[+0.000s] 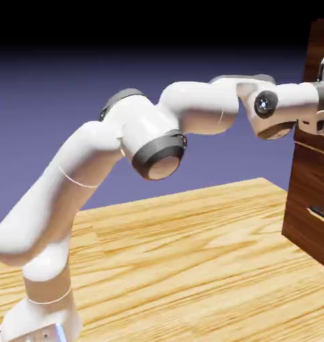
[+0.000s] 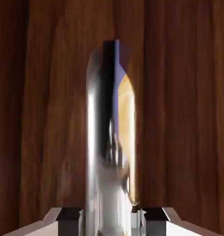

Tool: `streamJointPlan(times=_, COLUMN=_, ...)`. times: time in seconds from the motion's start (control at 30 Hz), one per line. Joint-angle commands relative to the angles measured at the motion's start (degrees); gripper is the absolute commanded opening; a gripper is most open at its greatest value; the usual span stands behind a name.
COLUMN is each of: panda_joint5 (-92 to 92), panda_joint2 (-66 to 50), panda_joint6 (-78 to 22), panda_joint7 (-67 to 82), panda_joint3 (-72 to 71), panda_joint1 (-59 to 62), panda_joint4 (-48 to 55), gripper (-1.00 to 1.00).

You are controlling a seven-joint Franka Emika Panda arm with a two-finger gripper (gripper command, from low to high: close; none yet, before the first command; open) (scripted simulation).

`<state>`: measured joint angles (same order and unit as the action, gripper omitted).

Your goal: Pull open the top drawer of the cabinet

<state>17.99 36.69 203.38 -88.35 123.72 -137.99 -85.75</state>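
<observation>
Now the grey-tipped claw [image 2: 112, 223] is closed on the long, shiny metal handle [image 2: 111, 138], one fingertip on each side, against the dark reddish-brown wood-grain front of the top drawer [image 2: 183, 115]; the tall boxy wooden cabinet [image 1: 314, 184] stands at the exterior view's right, beside the right edge of the pale wood-grain worktop [image 1: 184, 267], the white jointed arm [image 1: 141, 130] reaching across above it

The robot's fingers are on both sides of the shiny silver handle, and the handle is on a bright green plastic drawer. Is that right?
Not quite: the hand view shows dark reddish-brown wood-grain behind the shiny silver metal handle, not green plastic. The rest is right.
</observation>
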Motion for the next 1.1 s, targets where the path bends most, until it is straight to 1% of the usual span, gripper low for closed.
streamJointPlan(times=0.0, panda_joint5=-0.5, panda_joint2=-0.7, panda_joint6=0.7, panda_joint7=-0.6, panda_joint3=-1.5, panda_joint1=1.8, panda_joint4=-2.1, gripper=-1.0)
streamJointPlan(times=0.13, panda_joint5=-2.2, panda_joint2=-3.4, panda_joint6=3.4, panda_joint7=-2.6, panda_joint3=-7.7, panda_joint1=9.6, panda_joint4=-10.0, gripper=-1.0)
streamJointPlan(times=0.23, panda_joint5=1.8, panda_joint2=-1.8, panda_joint6=4.5, panda_joint7=4.0, panda_joint3=-13.7, panda_joint1=13.2, panda_joint4=-11.4, gripper=-1.0)
streamJointPlan(times=0.6, panda_joint5=-1.6, panda_joint2=-6.2, panda_joint6=9.3, panda_joint7=-1.8, panda_joint3=-32.2, panda_joint1=36.0, panda_joint4=-29.8, gripper=-1.0)
streamJointPlan(times=0.9, panda_joint5=-1.1, panda_joint2=-5.7, panda_joint6=11.6, panda_joint7=-2.5, panda_joint3=-49.1, panda_joint1=54.7, panda_joint4=-41.6, gripper=-1.0)
streamJointPlan(times=0.97, panda_joint5=-2.7, panda_joint2=-6.6, panda_joint6=11.8, panda_joint7=-5.3, panda_joint3=-51.9, panda_joint1=58.8, panda_joint4=-43.7, gripper=-1.0)
streamJointPlan(times=1.07, panda_joint5=-7.8, panda_joint2=-9.8, panda_joint6=11.7, panda_joint7=-12.7, panda_joint3=-52.2, panda_joint1=62.0, panda_joint4=-44.4, gripper=-1.0)
